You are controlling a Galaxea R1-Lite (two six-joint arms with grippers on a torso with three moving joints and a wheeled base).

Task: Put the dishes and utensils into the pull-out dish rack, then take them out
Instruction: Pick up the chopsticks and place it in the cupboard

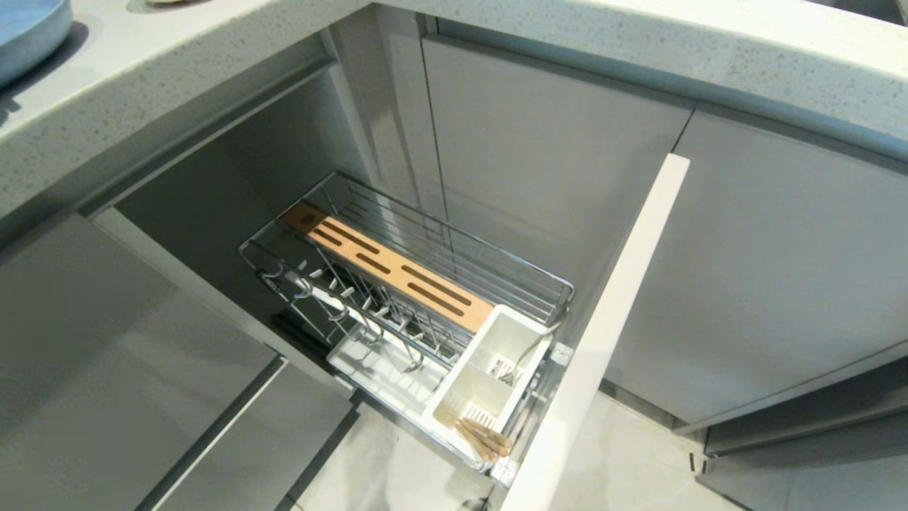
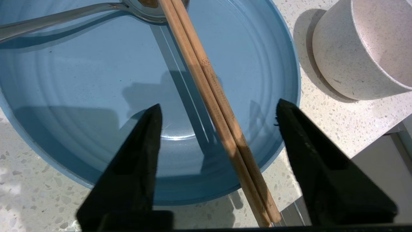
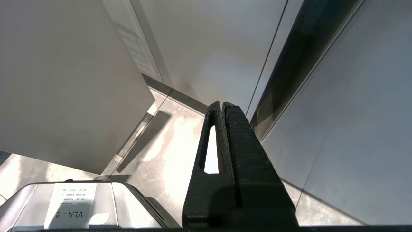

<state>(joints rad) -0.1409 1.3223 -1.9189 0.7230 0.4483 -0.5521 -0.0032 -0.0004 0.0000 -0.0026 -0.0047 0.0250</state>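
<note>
The left gripper [image 2: 219, 109] is nearest: its two black fingers [image 2: 135, 161] stand wide apart over the plate [image 2: 80, 106], holding nothing. Between them, closer to the finger on the bowl's side, lie the chopsticks [image 2: 222, 129], a pair side by side. They rest on the plate, and one end passes over the rim and out over the counter [image 2: 32, 199] edge.

The first risk, as I judge it, is this overhang. If a finger pushes the pair sideways before closing, the sticks can roll off the rim and fall past the counter edge. Because they are not centred between the fingers, one finger will probably reach them first and push them.

The pair can also split, so that only one stick is clamped.

Beyond the fingertips, the spoon [image 2: 64, 17] lies on the plate with the sticks across its bowl end; lifting the sticks carelessly may disturb it.

The bowl [image 2: 363, 54] stands on the counter just outside one finger, so a wide swing could knock it.

The rack [image 1: 425, 298] is pulled out; another pair of sticks [image 1: 486, 436] stands in its caddy [image 1: 489, 369].

The right gripper [image 3: 222, 106] is parked with its fingers together, pointing at the floor.
</note>
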